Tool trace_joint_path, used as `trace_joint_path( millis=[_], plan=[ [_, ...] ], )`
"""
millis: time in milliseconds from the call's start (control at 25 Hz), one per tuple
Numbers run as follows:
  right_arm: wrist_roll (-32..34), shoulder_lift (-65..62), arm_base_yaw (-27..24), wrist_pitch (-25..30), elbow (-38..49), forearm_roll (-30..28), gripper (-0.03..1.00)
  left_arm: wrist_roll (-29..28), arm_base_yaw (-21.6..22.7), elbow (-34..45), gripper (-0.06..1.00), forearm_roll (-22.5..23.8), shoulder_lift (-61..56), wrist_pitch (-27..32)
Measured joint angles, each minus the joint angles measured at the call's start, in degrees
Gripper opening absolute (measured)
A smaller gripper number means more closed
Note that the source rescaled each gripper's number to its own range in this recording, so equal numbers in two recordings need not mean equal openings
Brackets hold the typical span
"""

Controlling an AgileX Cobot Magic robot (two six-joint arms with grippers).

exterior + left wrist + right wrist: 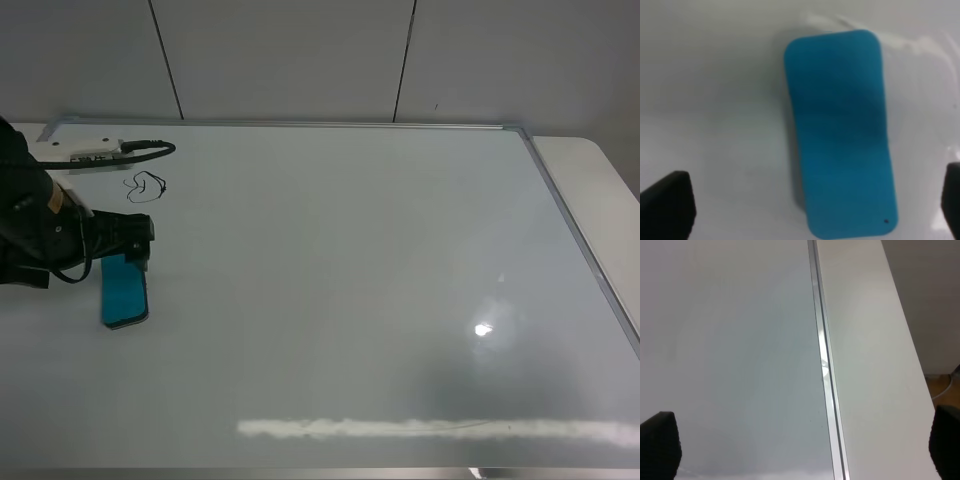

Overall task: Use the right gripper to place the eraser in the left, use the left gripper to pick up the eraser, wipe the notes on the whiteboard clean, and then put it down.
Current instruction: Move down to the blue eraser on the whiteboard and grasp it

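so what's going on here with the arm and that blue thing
The left gripper hangs open over the eraser, which lies flat on the whiteboard between its jaws, not gripped. The notes, one small black scribble, are not yet wiped and sit near the eraser. The right gripper is open and empty over an edge of the board's silver frame.

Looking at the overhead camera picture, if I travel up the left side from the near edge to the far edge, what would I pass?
teal eraser → scribbled notes → white box with a black cable → far frame of the whiteboard
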Motion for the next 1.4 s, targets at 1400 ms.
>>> trace_joint_path(
  millis=[1400],
  plan=[
    [0.0, 0.0, 0.0, 0.0, 0.0, 0.0, 1.00, 7.0, 3.0, -0.1, 1.00, -3.6, 11.4, -10.5]
  ],
)
